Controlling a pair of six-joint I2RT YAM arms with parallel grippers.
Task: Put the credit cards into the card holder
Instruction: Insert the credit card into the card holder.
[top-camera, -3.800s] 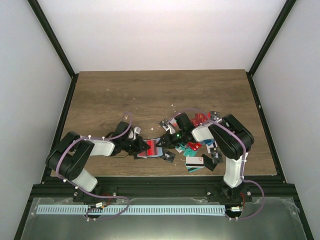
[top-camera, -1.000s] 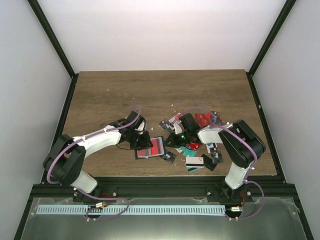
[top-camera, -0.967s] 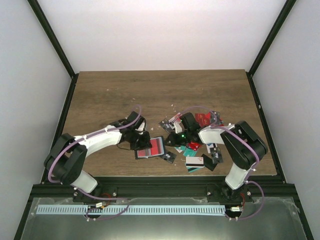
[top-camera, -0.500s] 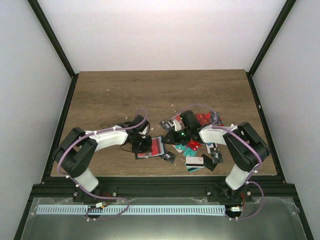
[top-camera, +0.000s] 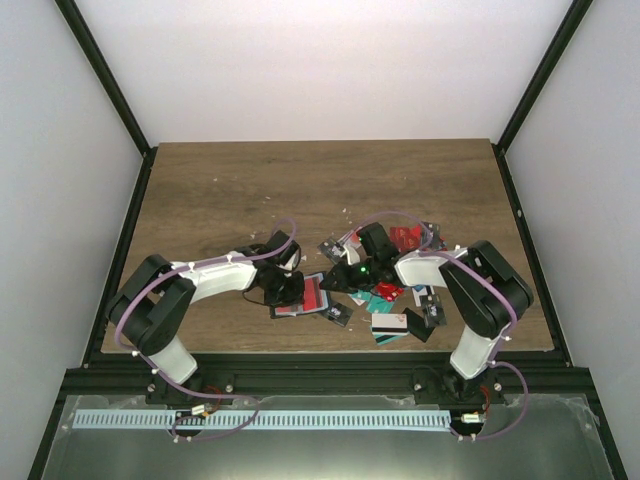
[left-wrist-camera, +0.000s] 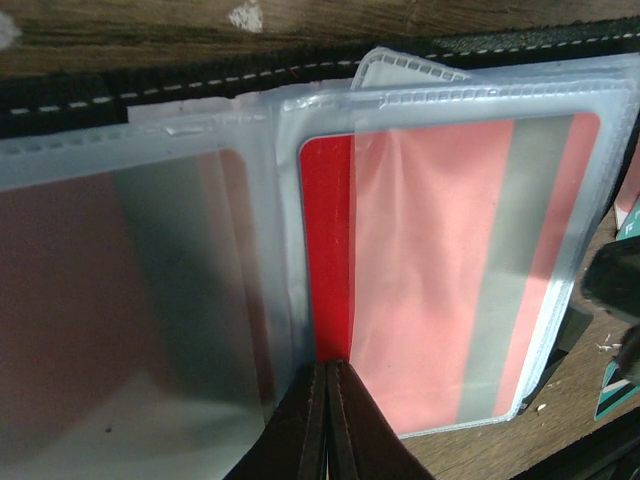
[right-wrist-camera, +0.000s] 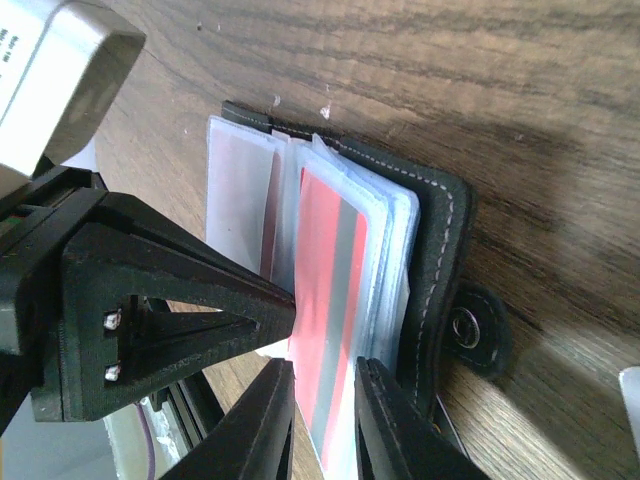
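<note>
The card holder (top-camera: 303, 296) lies open on the table between both arms, its clear sleeves spread. A red credit card (left-wrist-camera: 450, 270) with a grey stripe sits in the top sleeve, one bare red edge sticking out. My left gripper (left-wrist-camera: 327, 365) is shut, its tip resting on that bare edge with nothing between the jaws. My right gripper (right-wrist-camera: 323, 368) has its jaws slightly apart, straddling the near end of the sleeve with the red credit card (right-wrist-camera: 330, 290). The holder's black cover (right-wrist-camera: 440, 260) and snap tab (right-wrist-camera: 470, 328) lie just right of it. Loose credit cards (top-camera: 392, 298) lie under the right arm.
More red, teal and black cards (top-camera: 405, 237) are scattered right of the holder, some behind the right gripper and some toward the front edge (top-camera: 390, 328). A small black card (top-camera: 338, 315) lies just in front of the holder. The table's front edge (top-camera: 320, 350) is close.
The left gripper has stayed at the open holder and is shut. The right gripper's jaws have parted over the sleeve's end. The holder has stayed in place.
</note>
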